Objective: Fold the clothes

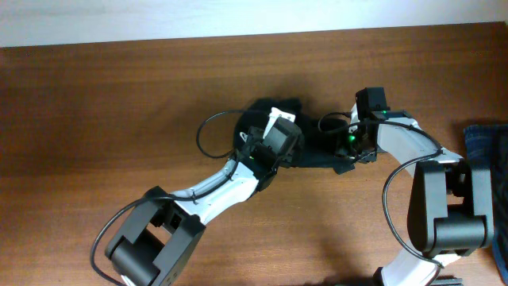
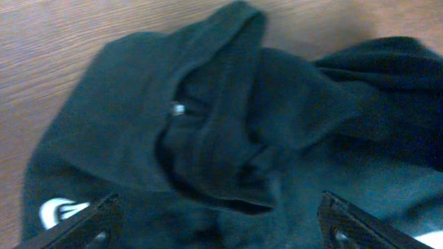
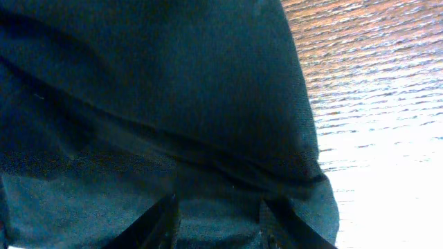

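The black garment [image 1: 311, 156] lies bunched in a heap at the table's middle. My left gripper [image 1: 274, 152] hangs over its left part. In the left wrist view the jaws [image 2: 221, 232] are spread wide and empty just above the crumpled fabric [image 2: 228, 124], and a bit of white logo [image 2: 55, 209] shows at the lower left. My right gripper [image 1: 349, 155] is at the heap's right edge. In the right wrist view its fingers [image 3: 218, 221] stand partly open with the garment's fabric [image 3: 152, 90] between them.
A blue denim garment [image 1: 486, 143] lies at the right edge of the wooden table [image 1: 95, 119]. Bare wood [image 3: 374, 83] shows right of the black garment. Black cables loop off both wrists above the heap.
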{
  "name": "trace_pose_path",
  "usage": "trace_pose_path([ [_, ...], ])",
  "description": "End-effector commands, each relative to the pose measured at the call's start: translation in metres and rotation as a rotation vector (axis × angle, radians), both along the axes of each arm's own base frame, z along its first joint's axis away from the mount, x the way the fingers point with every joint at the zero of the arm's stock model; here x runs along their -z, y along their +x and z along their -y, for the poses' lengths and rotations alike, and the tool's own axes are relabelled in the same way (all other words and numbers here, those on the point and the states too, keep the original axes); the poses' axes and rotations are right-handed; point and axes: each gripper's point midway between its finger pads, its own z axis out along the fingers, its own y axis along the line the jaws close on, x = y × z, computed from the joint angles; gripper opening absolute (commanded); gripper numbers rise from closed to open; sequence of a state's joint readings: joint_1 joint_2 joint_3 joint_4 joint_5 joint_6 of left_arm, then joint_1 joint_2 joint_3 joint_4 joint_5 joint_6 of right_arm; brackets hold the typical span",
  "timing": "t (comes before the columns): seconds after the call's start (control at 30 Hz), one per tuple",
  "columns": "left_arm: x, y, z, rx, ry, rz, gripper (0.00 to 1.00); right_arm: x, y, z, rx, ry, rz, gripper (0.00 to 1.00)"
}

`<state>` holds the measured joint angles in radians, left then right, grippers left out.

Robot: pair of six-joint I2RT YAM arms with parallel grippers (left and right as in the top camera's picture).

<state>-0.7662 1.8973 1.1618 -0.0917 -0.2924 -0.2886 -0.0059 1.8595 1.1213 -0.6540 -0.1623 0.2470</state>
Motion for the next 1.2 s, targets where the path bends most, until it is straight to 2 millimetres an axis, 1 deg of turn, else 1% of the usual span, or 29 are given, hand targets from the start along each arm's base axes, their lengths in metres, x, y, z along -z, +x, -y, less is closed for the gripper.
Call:
trace_pose_path([
  [0.0, 0.009, 0.009, -0.010, -0.070, 0.034, 0.015, 0.89, 0.008, -0.008, 0.004, 0.000, -0.023, -0.024, 0.43],
  [0.2, 0.025, 0.012, -0.007, -0.097, 0.012, 0.003, 0.89, 0.008, -0.008, 0.005, 0.000, -0.023, -0.024, 0.43],
  [0.33, 0.022, 0.015, -0.002, -0.133, -0.055, 0.005, 0.89, 0.008, -0.008, 0.005, 0.000, -0.023, -0.024, 0.44],
  [0.47, 0.019, 0.016, 0.006, -0.119, -0.097, 0.000, 0.89, 0.008, -0.008, 0.005, 0.000, -0.023, -0.023, 0.44],
  [0.5, 0.019, 0.015, 0.006, -0.117, -0.098, -0.002, 0.80, 0.008, -0.008, 0.005, 0.000, -0.024, -0.023, 0.44],
  [0.53, 0.020, 0.015, 0.007, -0.116, -0.097, -0.003, 0.75, 0.008, -0.008, 0.005, 0.000, -0.023, -0.023, 0.44],
  [0.6, 0.020, 0.015, 0.006, -0.116, -0.097, -0.002, 0.53, 0.008, -0.008, 0.005, 0.000, -0.023, -0.023, 0.44],
  [0.63, 0.020, 0.015, 0.006, -0.116, -0.097, -0.002, 0.47, 0.008, -0.008, 0.005, 0.000, -0.023, -0.023, 0.44],
  [0.67, 0.020, 0.015, 0.006, -0.118, -0.097, -0.002, 0.43, 0.008, -0.008, 0.005, 0.000, -0.023, -0.023, 0.44],
  [0.73, 0.019, 0.016, 0.006, -0.117, -0.099, 0.001, 0.44, 0.008, -0.008, 0.005, 0.000, -0.023, -0.024, 0.44],
  [0.77, 0.019, 0.016, 0.006, -0.117, -0.099, 0.000, 0.49, 0.008, -0.008, 0.005, 0.000, -0.023, -0.024, 0.44],
  [0.8, 0.019, 0.016, 0.007, -0.117, -0.099, 0.000, 0.50, 0.008, -0.008, 0.005, 0.000, -0.023, -0.023, 0.44],
  [1.0, 0.024, 0.015, 0.006, -0.117, -0.093, -0.005, 0.49, 0.008, -0.008, 0.005, 0.000, -0.024, -0.024, 0.45],
  [1.03, 0.025, 0.015, 0.006, -0.117, -0.090, -0.007, 0.45, 0.008, -0.008, 0.005, 0.000, -0.024, -0.024, 0.45],
  [1.07, 0.025, 0.015, 0.006, -0.118, -0.089, -0.007, 0.36, 0.008, -0.008, 0.005, 0.000, -0.024, -0.024, 0.45],
  [1.1, 0.025, 0.016, 0.004, -0.121, -0.088, -0.007, 0.26, 0.008, -0.008, 0.005, 0.000, -0.024, -0.024, 0.45],
  [1.13, 0.024, 0.018, 0.003, -0.120, -0.086, -0.004, 0.12, 0.008, -0.008, 0.005, 0.000, -0.024, -0.024, 0.45],
  [1.17, 0.022, 0.020, 0.001, -0.114, -0.076, 0.002, 0.04, 0.008, -0.008, 0.005, 0.000, -0.024, -0.024, 0.45],
])
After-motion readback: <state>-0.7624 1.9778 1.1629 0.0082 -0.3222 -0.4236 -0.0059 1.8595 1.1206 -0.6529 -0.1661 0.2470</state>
